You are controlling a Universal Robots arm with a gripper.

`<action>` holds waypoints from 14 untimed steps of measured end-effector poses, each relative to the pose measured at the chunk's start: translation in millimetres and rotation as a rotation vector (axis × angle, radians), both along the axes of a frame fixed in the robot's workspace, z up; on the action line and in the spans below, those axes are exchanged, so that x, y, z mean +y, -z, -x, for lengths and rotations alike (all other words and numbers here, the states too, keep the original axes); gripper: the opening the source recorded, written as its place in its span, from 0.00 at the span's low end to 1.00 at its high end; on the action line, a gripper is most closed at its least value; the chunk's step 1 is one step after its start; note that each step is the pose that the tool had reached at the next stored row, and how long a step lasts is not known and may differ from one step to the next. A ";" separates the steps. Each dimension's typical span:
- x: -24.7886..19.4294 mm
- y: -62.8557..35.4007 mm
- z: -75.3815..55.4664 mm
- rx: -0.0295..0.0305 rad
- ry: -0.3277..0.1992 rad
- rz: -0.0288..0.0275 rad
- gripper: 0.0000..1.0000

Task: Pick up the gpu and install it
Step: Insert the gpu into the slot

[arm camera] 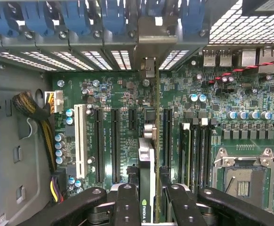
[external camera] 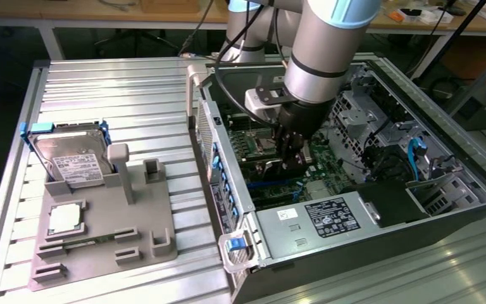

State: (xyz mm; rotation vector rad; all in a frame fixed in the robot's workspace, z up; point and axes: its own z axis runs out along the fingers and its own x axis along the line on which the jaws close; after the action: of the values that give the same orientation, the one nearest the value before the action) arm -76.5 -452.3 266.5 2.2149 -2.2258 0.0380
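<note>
Inside the computer case, the fingers clamp the gpu edge-on over the motherboard

Nvidia logo on the gpu edge, power supply and hard drive labels unreadable

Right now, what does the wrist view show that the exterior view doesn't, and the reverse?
Wrist view: the white slot and black slots lying to one side of the gpu, and the cable bundle at the case wall. Exterior view: the hard drive and processor chip on the grey fixture outside the case, and the power supply. Shared: the gripper shut on the gpu, held edge-on over the motherboard.
</note>
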 end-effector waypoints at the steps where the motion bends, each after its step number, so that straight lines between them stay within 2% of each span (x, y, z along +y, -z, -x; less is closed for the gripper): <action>1: 0.0 0.1 0.0 -0.0003 0.000 -0.0002 0.27; 7: 0.0 1.1 -0.4 -0.0008 0.000 -0.0055 0.27; 14: 0.0 1.8 -3.9 -0.0006 0.000 -0.0060 0.27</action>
State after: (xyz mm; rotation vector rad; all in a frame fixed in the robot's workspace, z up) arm -72.6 -452.3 264.7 2.2186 -2.2288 0.0321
